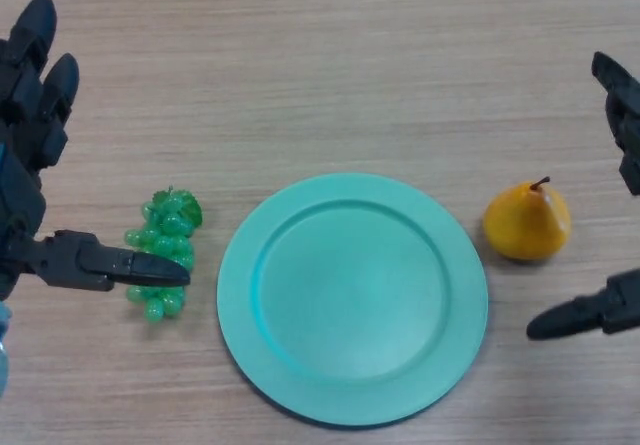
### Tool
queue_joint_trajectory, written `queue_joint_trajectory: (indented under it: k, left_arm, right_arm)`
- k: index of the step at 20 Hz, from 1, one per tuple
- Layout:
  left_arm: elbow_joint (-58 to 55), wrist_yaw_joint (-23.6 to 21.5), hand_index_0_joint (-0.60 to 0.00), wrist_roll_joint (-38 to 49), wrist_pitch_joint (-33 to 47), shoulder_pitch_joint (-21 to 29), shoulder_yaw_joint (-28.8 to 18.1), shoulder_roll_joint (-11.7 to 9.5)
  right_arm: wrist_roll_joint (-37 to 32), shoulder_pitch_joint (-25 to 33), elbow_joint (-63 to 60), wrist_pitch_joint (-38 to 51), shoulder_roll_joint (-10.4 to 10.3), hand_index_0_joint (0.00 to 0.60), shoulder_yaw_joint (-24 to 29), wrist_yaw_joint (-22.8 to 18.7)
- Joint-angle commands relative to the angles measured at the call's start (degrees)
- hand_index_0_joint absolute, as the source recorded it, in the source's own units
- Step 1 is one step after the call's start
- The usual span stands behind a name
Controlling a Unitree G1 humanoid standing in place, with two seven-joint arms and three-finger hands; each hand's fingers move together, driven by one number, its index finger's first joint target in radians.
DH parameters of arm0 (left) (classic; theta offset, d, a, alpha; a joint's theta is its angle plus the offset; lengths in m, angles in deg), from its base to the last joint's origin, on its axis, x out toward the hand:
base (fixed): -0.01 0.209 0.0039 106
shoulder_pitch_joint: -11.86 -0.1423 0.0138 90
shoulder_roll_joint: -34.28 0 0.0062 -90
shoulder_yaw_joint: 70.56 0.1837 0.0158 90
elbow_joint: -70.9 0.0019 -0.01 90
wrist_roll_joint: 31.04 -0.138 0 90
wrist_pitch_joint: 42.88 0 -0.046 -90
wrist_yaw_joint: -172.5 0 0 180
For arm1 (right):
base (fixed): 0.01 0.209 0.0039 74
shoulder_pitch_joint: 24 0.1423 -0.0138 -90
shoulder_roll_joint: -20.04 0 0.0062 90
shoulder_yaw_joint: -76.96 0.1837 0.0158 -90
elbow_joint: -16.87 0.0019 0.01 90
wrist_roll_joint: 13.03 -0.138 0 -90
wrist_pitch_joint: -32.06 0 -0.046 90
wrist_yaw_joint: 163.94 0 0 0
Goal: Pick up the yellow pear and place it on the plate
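Observation:
A yellow pear [527, 222] with a short brown stem sits on the wooden table just right of a round teal plate [352, 298], which has nothing on it. My right hand [620, 125] comes in at the right edge, open, with its fingers above and to the right of the pear and its thumb below it; it does not touch the pear. My left hand [35, 155] is open at the left edge, its thumb lying over a bunch of green grapes [164, 252].
The grapes lie on the table left of the plate. The wooden table [330, 65] stretches out behind the plate.

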Motion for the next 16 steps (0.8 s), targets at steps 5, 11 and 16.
queue_joint_trajectory:
  k: [5,11,16]
  left_arm:
    - [-3.3,-0.4,0.000,0.8,6.3,1.6,0.2,-0.5]
    - [-3.5,-0.2,0.000,2.0,8.4,0.0,-0.5,0.0]
    - [-2.9,-0.5,0.000,1.7,8.3,0.2,-0.8,-0.1]
  right_arm:
    - [-1.0,12.2,-17.6,17.9,5.9,0.000,1.3,-6.5]
    - [-1.3,21.2,-36.8,22.8,6.9,0.000,-1.4,-6.4]
    - [3.2,29.5,-59.5,35.5,7.6,0.000,-3.6,-6.5]
